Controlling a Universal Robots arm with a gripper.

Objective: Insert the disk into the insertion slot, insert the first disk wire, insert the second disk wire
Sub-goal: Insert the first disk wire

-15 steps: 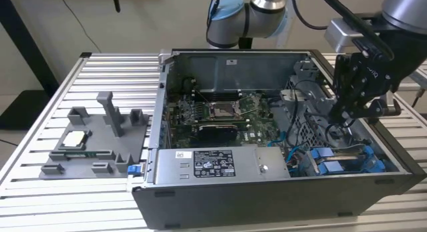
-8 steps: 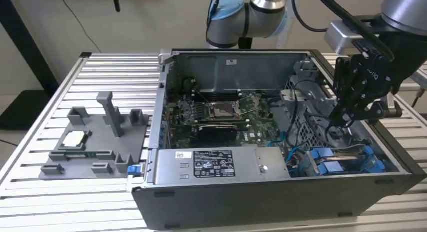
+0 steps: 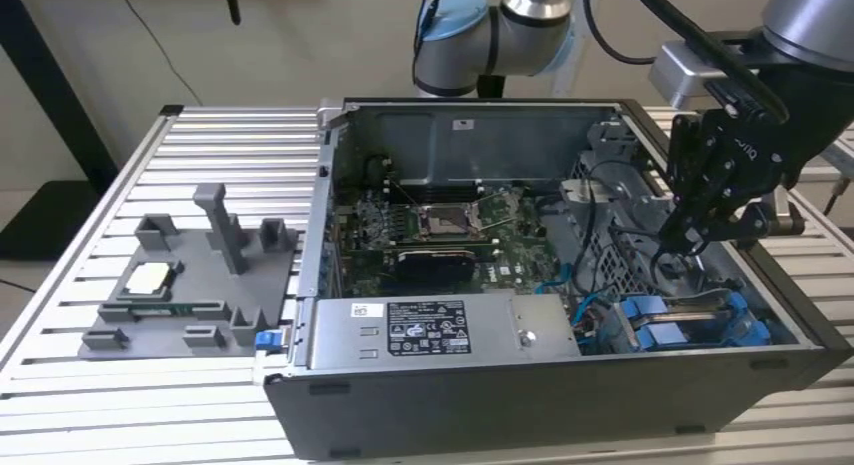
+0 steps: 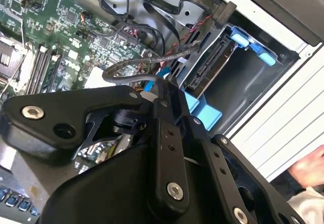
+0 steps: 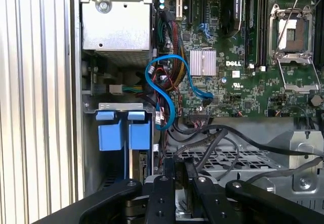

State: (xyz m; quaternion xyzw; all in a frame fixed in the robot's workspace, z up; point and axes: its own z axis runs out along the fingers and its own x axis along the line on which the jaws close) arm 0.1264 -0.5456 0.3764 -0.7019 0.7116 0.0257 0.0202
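Checking the disk [image 4: 208, 66], found it lodged in the insertion slot [image 4: 258, 77] at a corner of the open computer case [image 3: 534, 410], connector edge bare. Saw the gripper [image 3: 681, 245] just above it, jaws clenched on a dark wire [image 5: 200, 143]. Noted the motherboard [image 5: 228, 82] beside and the power-supply box [image 3: 441, 330] near.

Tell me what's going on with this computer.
A robot arm's pincer is reaching down into an open computer case, at the exterior view's right. The disk, in its blue carrier, already sits in the insertion slot. Its connector end looks bare in the second wrist view, with no wire plugged in. The pincer hangs among loose black cables right beside the disk.
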